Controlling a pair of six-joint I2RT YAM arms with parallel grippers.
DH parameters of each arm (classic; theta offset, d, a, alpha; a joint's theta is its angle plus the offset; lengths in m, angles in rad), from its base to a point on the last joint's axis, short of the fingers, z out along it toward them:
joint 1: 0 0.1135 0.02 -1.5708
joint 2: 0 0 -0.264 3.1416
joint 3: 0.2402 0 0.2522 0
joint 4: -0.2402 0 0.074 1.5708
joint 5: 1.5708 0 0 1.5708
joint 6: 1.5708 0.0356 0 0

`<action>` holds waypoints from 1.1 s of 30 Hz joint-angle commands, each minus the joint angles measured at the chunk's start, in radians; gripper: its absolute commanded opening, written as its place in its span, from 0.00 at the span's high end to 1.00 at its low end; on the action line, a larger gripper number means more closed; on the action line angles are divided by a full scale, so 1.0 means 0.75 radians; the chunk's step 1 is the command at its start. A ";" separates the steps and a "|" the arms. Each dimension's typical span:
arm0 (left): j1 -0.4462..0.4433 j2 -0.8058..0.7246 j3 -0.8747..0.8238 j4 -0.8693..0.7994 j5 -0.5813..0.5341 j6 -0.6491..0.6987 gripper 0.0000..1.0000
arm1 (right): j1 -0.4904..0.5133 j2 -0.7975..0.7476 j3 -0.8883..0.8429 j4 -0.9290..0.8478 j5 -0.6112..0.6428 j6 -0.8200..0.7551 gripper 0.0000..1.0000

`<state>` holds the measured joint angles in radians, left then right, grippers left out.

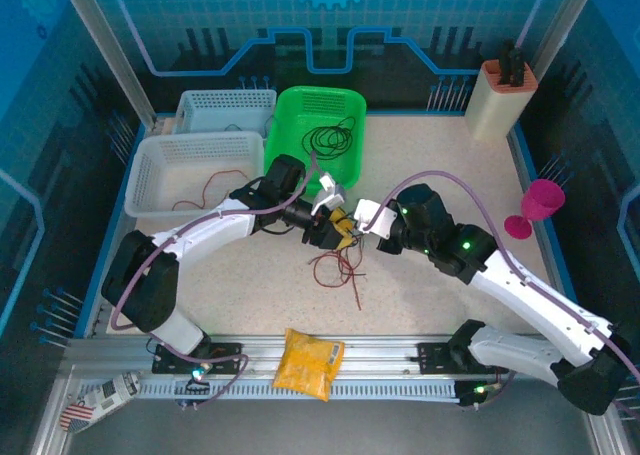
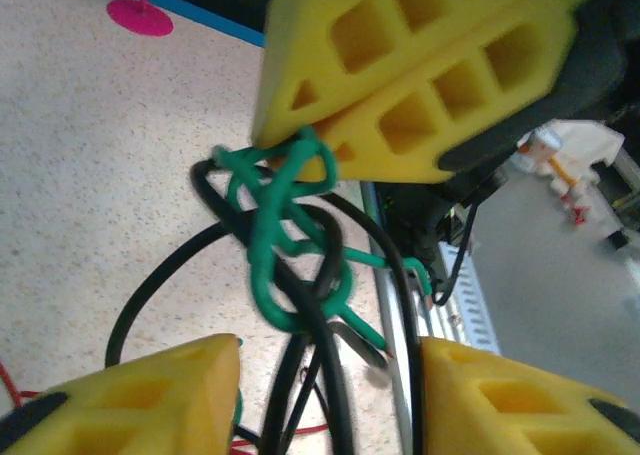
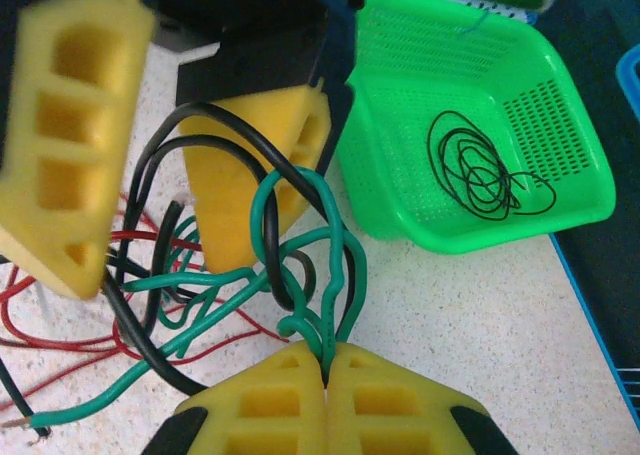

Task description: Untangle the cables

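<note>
Both arms reach in over the middle of the desk point(image 1: 450, 165), the left arm sweeping in from its base with the elbow bent out to the side, the right arm stretched low and long from the other corner; the two wrists meet nearly nose to nose.

Right gripper point(image 3: 325, 360) is pressed tight together, clamped on the green cable point(image 3: 262, 225); the strand rises straight out of the seam between the yellow pads. Left gripper point(image 2: 330, 347) faces it with its fingers apart, and the knot hangs in the gap between them; green and black strands pass through that gap, but I can't tell if either pad touches them.

The knot itself sits between the two grippers, lifted off the desk; the green cable loops round and round the black cable point(image 2: 150, 285), with one bare green end trailing off low towards the left gripper's side.

Below the grippers, loose red cables point(image 1: 335, 267) lie spread on the desk; just beyond the grippers stands the green basket point(image 3: 400, 65), with a coil of thin black wire point(image 3: 480, 170) lying inside it.
</note>
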<state>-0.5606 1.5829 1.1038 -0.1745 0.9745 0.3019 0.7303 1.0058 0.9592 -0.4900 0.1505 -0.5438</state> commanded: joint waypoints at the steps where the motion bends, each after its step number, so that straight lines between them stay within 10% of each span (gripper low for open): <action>1: -0.007 -0.009 0.023 0.027 0.042 -0.002 0.71 | 0.032 -0.028 -0.015 0.070 0.108 0.147 1.00; 7: -0.009 -0.014 0.020 0.022 0.042 0.007 1.00 | 0.045 -0.011 -0.003 0.052 0.181 0.260 1.00; 19: -0.009 -0.004 0.034 -0.005 0.061 0.021 1.00 | 0.167 0.131 0.127 -0.091 0.487 0.883 1.00; 33: -0.016 0.001 0.037 -0.029 0.053 0.042 1.00 | 0.175 0.236 0.296 -0.263 0.469 1.274 1.00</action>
<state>-0.5613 1.5829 1.1057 -0.1642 0.9878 0.2951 0.8635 1.1805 1.1324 -0.6792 0.4706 0.3145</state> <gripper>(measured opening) 0.082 0.052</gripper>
